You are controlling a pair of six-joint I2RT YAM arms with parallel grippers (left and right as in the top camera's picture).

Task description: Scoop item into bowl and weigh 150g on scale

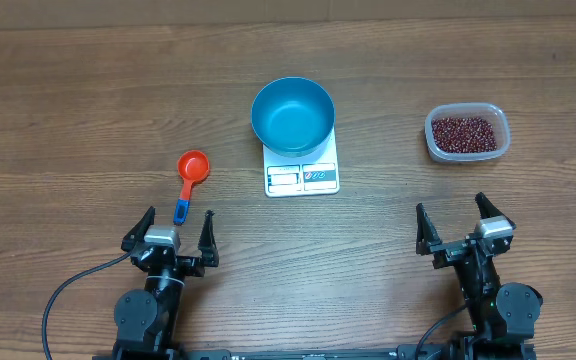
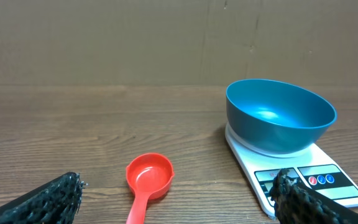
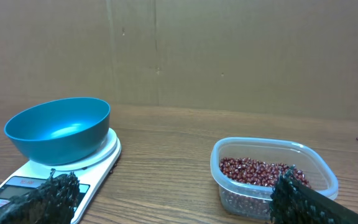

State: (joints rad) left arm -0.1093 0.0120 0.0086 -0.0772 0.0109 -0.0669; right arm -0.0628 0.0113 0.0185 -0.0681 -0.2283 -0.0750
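An empty blue bowl stands on the white scale at the table's middle. Dark red beans fill a clear plastic tub at the right. A red scoop with a blue handle end lies left of the scale. My left gripper hovers open just in front of the scoop, holding nothing. My right gripper is open too, in front of the tub, with nothing in it.
A brown cardboard wall closes off the far side of the wooden table. Both arm bases sit at the near edge, with a black cable trailing from the left one.
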